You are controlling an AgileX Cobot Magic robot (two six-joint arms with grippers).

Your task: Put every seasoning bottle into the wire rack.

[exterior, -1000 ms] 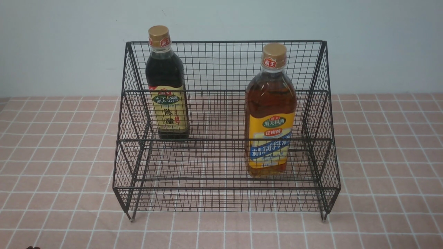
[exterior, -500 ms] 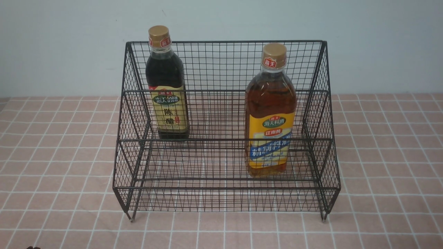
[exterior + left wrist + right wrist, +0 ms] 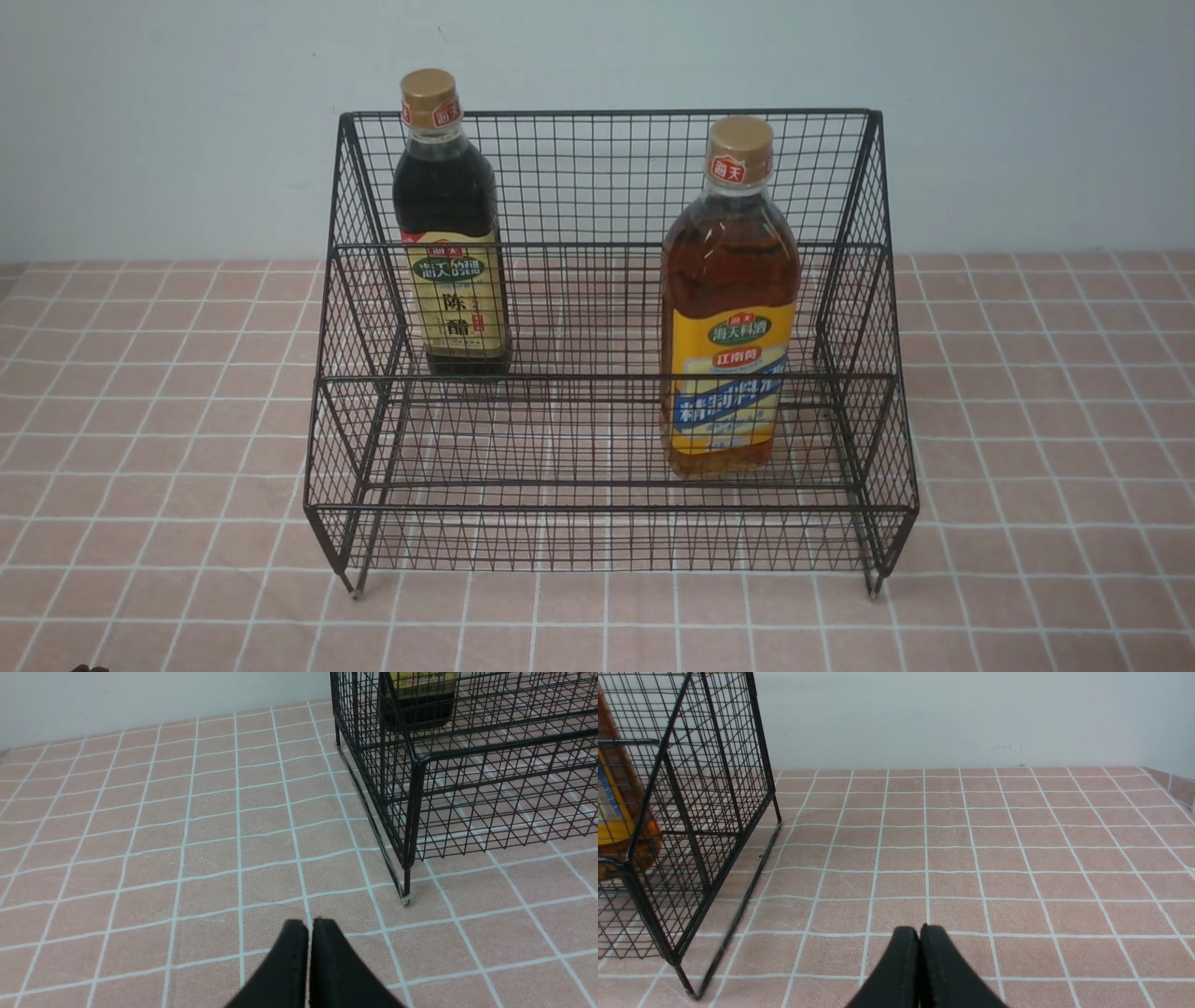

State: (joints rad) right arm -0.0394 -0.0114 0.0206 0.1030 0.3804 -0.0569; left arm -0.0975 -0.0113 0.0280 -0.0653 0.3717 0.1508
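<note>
Looks like this one's basically wrapped up: both seasoning bottles are already standing upright inside the black wire rack (image 3: 611,355). The dark vinegar bottle (image 3: 451,224) with the gold cap and beige label sits on the upper, far step toward the left side, and the bigger amber cooking-wine bottle (image 3: 728,308) with the yellow-and-blue label stands on the lower, nearer step toward the right. Nothing's tipped, nothing's left out on the pink tiled surface (image 3: 149,448), so judging by that there's no bottle left to place. As for the arms, neither one reaches into the front view, so they seem pulled in close to the robot's side. The left gripper (image 3: 309,926) hangs low over bare surface just near of the rack's near-left leg, jaws pressed together with nothing between them. The right gripper (image 3: 919,933) does the same off to the right of the rack, well apart from it, jaws clenched and empty too. Honestly looks like a parked pose, nothing more to do but stop.
</note>
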